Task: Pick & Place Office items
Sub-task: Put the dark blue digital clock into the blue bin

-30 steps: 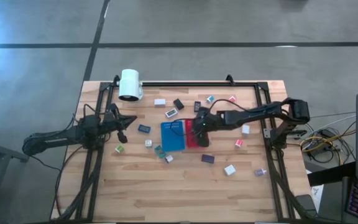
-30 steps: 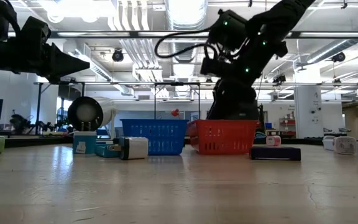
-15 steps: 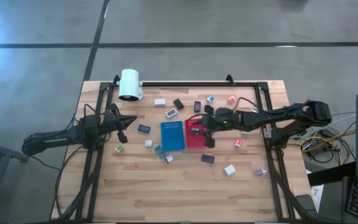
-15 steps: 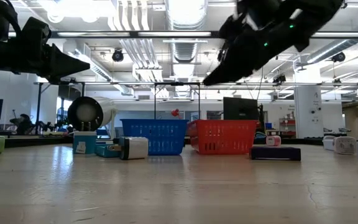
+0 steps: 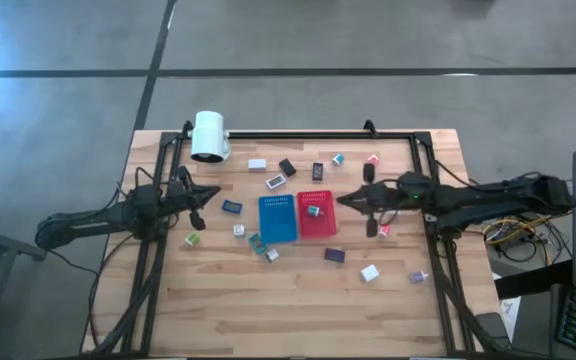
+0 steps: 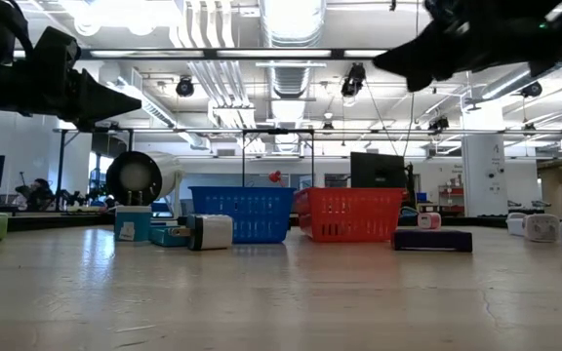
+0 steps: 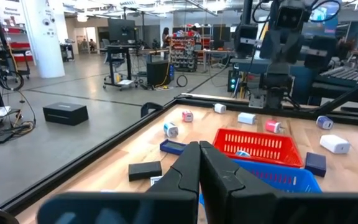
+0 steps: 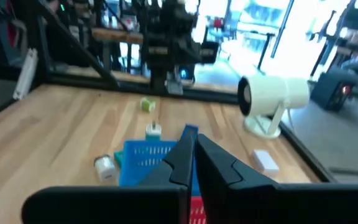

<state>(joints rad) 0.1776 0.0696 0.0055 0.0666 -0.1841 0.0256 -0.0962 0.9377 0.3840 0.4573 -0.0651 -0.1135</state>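
Next pick: right hand (image 5: 345, 200) should open wide, then descend straight onto one office item (image 5: 383, 230) on the tabletop (image 5: 268, 300).
Right hand: clenched, empty, raised beside red tray (image 5: 316, 214).
Left hand (image 5: 206, 194): clenched, empty, parked at left.
Items: one in red tray, the rest scattered.

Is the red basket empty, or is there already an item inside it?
Not empty. The high view shows one small teal-and-white item lying inside the red basket, near its middle.
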